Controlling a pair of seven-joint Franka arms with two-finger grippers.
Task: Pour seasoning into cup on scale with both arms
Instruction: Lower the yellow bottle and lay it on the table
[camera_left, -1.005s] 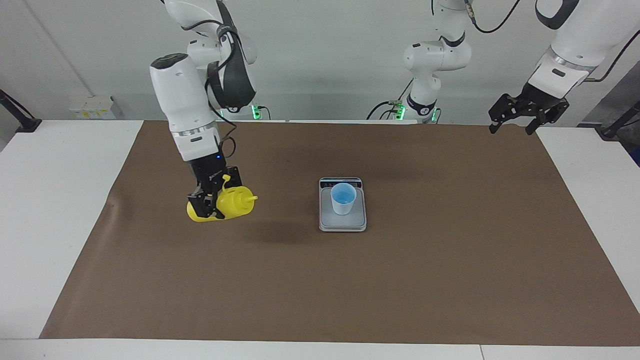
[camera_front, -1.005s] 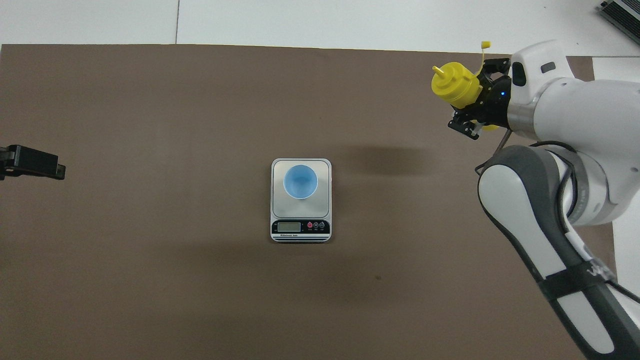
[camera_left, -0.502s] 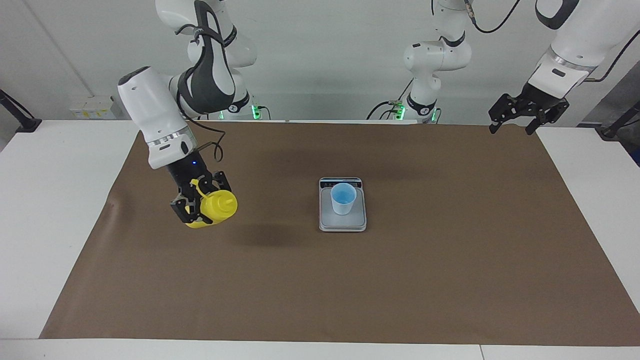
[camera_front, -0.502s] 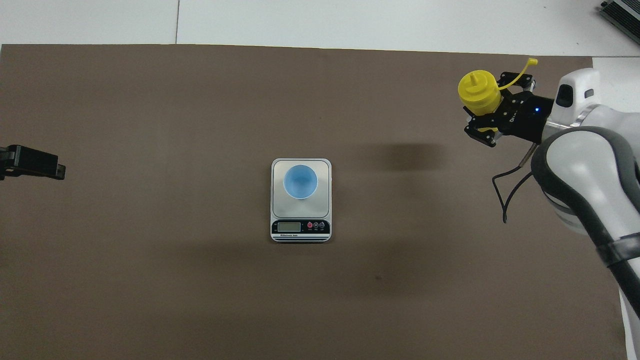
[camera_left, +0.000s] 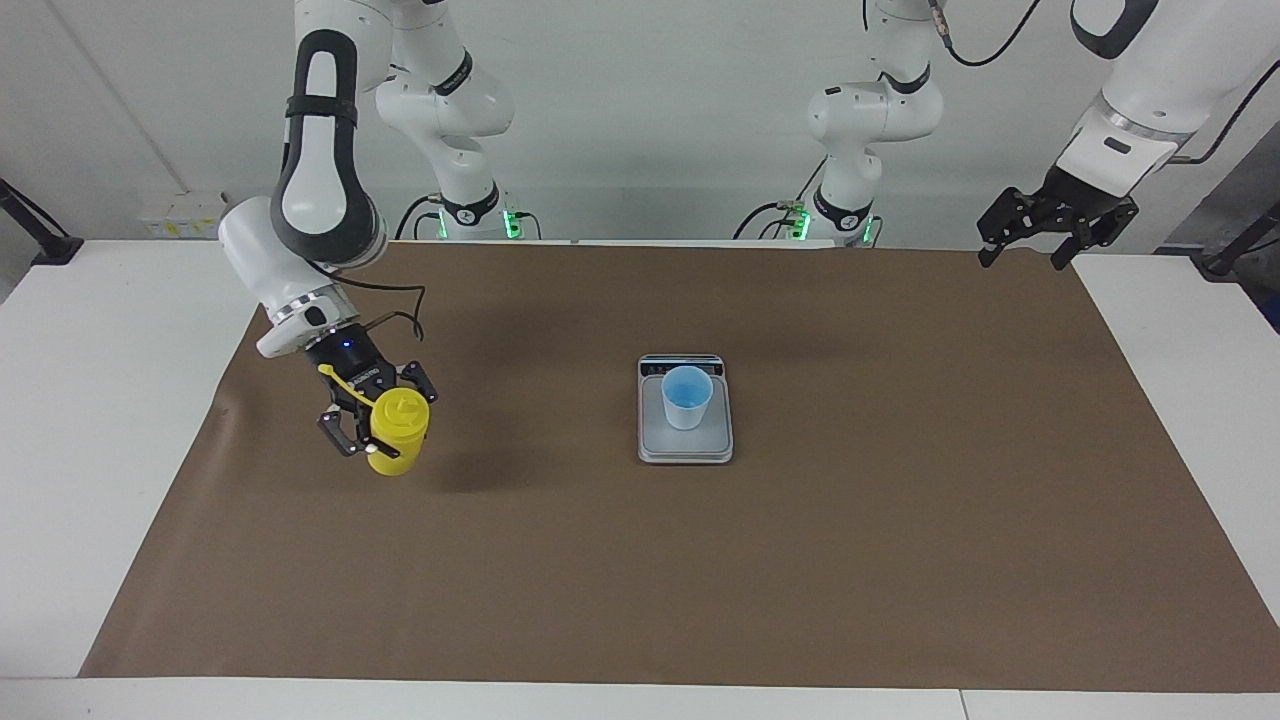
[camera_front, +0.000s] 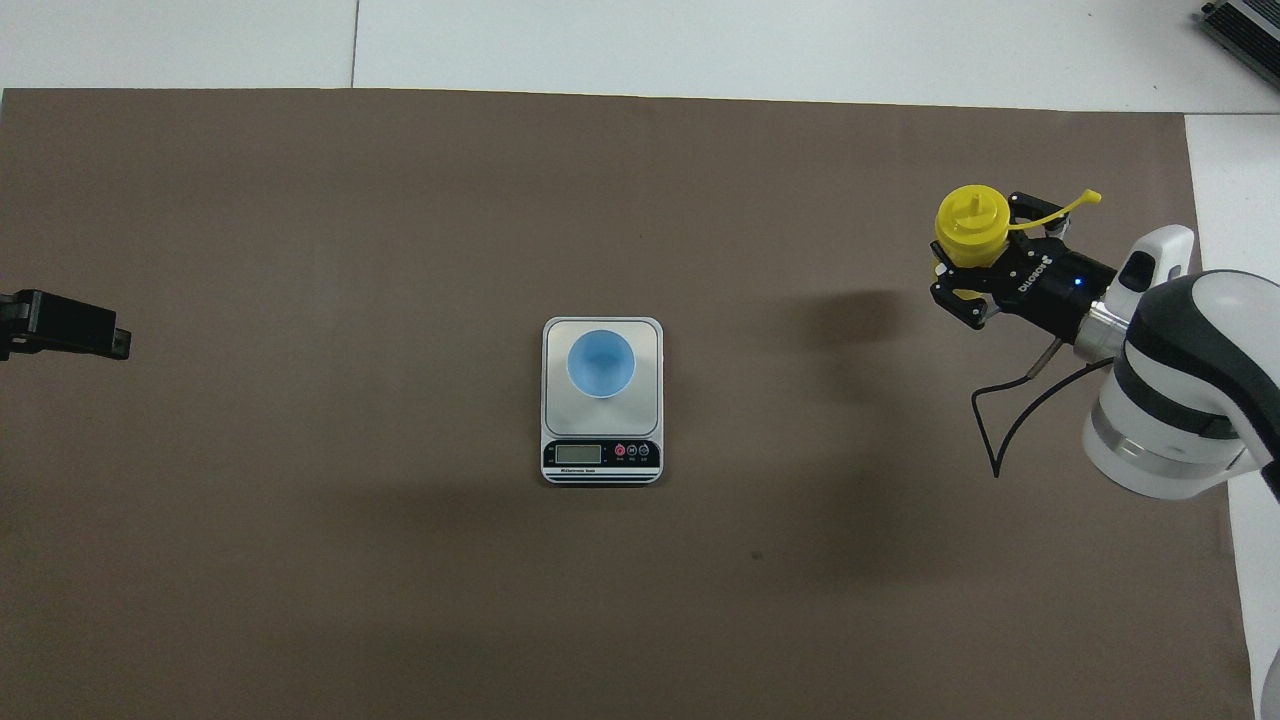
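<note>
Right gripper (camera_left: 382, 425) clamped on the upright yellow bottle (camera_left: 397, 432) over the brown mat (camera_left: 640, 560) toward the right arm's end of the worktop (camera_left: 100, 420), blue cup (camera_left: 686, 396) standing on the scale (camera_left: 685, 448) mid-mat, left gripper (camera_left: 1040, 232) waiting with fingers spread over the mat's edge at its own end.

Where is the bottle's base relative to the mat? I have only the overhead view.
Observer: In the facing view the bottle stands upright in the right pincer, its base in the air well above the mat.
Operator: And the left pincer? I see only its tip.
Observer: The left pincer hangs open in the air over the mat's edge at the left arm's end, and that arm waits.
</note>
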